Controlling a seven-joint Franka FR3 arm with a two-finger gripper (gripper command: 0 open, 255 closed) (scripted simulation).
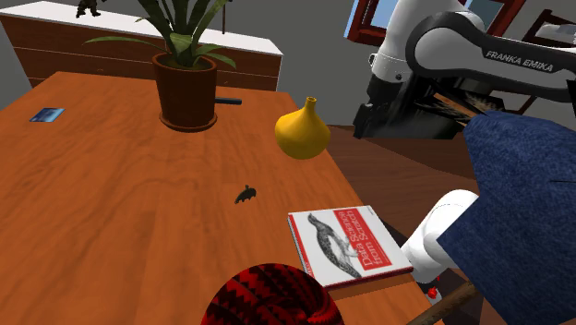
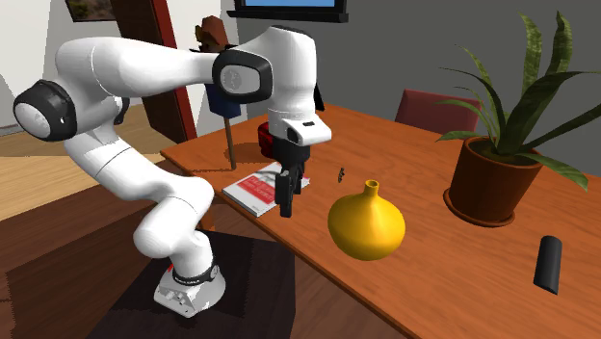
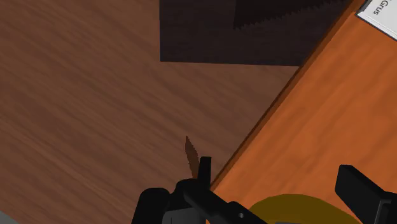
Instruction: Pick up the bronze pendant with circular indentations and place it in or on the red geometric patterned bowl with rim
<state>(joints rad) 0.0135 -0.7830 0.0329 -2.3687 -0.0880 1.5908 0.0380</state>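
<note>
Arm (image 2: 144, 106) loops up from its base, lower left of the view, wrist pointing down. Gripper (image 2: 286, 207) hangs at the table's (image 2: 433, 260) near edge, in front of the red-and-white book (image 2: 252, 188). Red bowl (image 2: 267, 138) peeks out behind the wrist. Pendant (image 2: 342, 174) is a tiny dark speck on the wood, apart from gripper & book. Yellow vase (image 2: 366, 223) sits near the gripper, toward the view's right. Further right is a potted plant (image 2: 491, 178), then a black cylinder (image 2: 548, 263) lying by the edge.
</note>
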